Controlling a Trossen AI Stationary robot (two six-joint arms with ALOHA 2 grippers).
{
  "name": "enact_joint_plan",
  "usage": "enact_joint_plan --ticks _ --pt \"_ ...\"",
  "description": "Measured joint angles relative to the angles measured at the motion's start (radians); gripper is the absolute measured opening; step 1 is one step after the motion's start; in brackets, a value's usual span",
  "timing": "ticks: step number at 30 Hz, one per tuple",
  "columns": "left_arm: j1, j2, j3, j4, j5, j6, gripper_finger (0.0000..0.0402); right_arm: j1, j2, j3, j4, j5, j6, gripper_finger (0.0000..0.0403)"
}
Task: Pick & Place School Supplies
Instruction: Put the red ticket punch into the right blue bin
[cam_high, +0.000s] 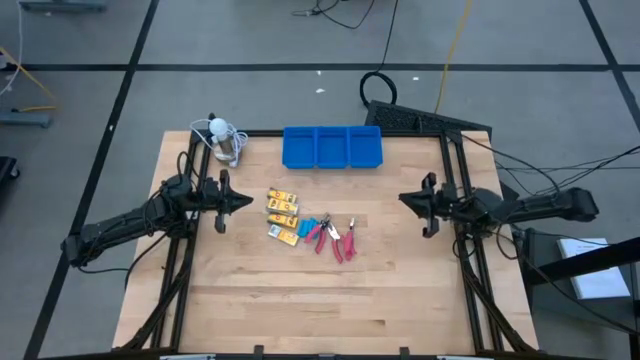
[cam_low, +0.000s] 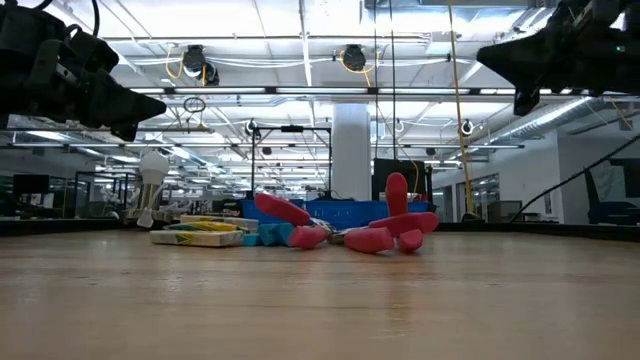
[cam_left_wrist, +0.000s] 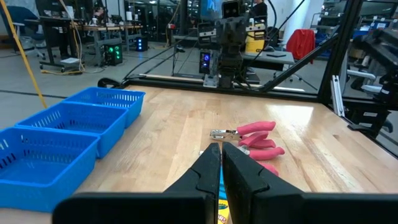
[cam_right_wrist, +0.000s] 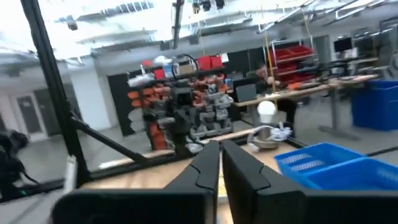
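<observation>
The school supplies (cam_high: 310, 228) are clustered on the counter (cam_high: 300, 300), just in front of the blue tray (cam_high: 332, 146). The left claw (cam_high: 243, 201) and the right claw (cam_high: 404, 198) are held narrow, empty, flanking that tray's front.

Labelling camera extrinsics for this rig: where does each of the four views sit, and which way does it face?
High: overhead, straight down on the table; both arms, left gripper, right gripper.
Low: table height, looking level across at the school supplies; both arms overhead.
Left wrist: faces across the table to the pink-handled tools and blue tray; own jaws shut.
Right wrist: faces the tray and white round object; own jaws shut.
Shared: tray in all four.
</observation>
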Motion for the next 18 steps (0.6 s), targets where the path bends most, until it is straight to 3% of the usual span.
enact_joint_plan --ticks 4,8,13,18 --pt "0.000 0.000 0.000 0.000 0.000 0.000 0.0019 0.002 0.250 0.026 0.265 -0.051 0.033 0.0087" --pt "0.000 0.000 0.000 0.000 0.000 0.000 0.0019 0.037 0.517 0.159 0.300 -0.083 -0.085 0.0179" --pt "0.000 0.001 0.000 0.000 0.000 0.000 0.0019 0.072 0.788 0.341 0.141 -0.062 -0.266 0.0259" --pt "0.000 0.002 0.000 0.000 0.000 0.000 0.0019 0.103 0.908 0.462 -0.149 -0.011 -0.365 0.0278"
